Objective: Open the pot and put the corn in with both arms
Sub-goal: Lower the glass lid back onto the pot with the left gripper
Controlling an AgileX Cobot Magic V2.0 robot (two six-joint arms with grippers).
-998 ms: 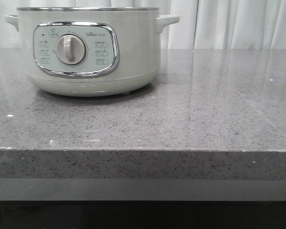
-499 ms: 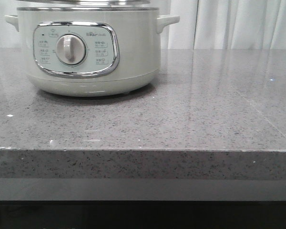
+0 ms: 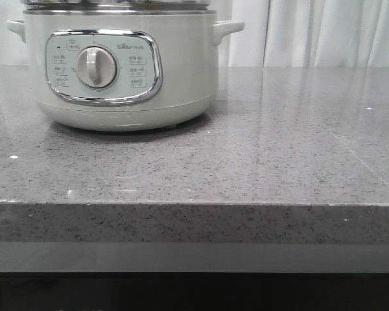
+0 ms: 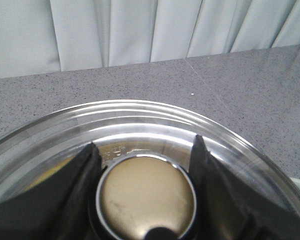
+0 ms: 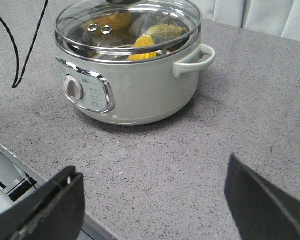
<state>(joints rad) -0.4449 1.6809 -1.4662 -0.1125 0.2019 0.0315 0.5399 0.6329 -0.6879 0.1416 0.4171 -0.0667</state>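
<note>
The corn [image 5: 142,47] already lies inside the pot [image 3: 120,68] at the counter's ten o'clock — glass lid [image 5: 127,25] over it. The left gripper [image 4: 145,155] clasps the lid's knob [image 4: 147,197]; the right gripper [image 5: 155,200] hangs wide, empty. Judged nearly finished — only letting go remains.

Speckled grey stone table [image 3: 246,162] carrying 1 cream-green pot [image 3: 123,71] resting directly on its far left part.

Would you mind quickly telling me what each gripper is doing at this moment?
Left gripper: jaws closed on the lid's knob.
Right gripper: jaws open, holding nothing, above the countertop.
</note>
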